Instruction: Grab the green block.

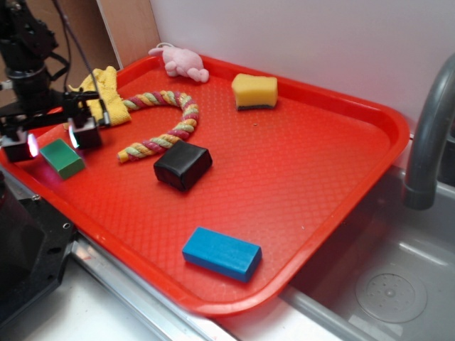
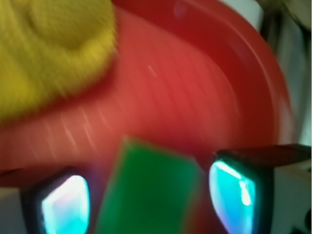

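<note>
The green block (image 1: 62, 158) lies flat on the red tray (image 1: 306, 170) near its left edge. My gripper (image 1: 53, 142) hangs open just above and around it, one finger to each side, with a gap between each pad and the block. In the blurred wrist view the green block (image 2: 151, 187) fills the space between the two glowing fingertips (image 2: 66, 204), and the gripper (image 2: 148, 200) touches neither of its sides.
A yellow cloth (image 1: 106, 92) lies just behind the gripper, next to a coloured rope (image 1: 167, 121). A black block (image 1: 183, 164), a blue block (image 1: 222, 253), a yellow sponge (image 1: 254, 91) and a pink plush (image 1: 181, 62) share the tray. A grey faucet (image 1: 426, 135) and sink stand at right.
</note>
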`<state>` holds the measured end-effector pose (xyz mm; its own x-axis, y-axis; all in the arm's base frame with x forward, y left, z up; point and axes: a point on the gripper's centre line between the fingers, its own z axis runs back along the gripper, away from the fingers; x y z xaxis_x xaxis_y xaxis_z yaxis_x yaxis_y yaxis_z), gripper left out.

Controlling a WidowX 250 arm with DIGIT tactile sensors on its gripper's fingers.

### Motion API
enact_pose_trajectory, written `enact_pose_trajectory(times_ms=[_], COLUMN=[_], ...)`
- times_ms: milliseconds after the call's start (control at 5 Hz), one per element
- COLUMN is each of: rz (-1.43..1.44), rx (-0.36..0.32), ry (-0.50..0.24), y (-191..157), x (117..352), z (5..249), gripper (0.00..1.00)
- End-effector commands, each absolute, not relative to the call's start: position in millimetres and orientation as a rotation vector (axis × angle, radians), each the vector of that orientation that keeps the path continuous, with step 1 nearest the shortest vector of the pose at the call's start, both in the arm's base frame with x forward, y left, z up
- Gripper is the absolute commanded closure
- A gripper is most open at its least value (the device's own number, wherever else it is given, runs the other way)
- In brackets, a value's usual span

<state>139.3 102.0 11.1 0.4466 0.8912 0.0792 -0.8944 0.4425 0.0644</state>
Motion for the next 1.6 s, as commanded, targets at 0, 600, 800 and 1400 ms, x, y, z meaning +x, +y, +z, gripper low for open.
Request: enact_pose_trajectory(times_ms=[0,600,800,1400], rz=[1.054,0.844,0.594,-0.035], rx=[0.106,0.042,-0.056,-0.225], ry=[0.005,0.003,-0.112,-0.069], y=[92,87,99,73], x=[143,144,148,155], z=[1,32,65,71], gripper=[0.00,0.00,0.00,0.00])
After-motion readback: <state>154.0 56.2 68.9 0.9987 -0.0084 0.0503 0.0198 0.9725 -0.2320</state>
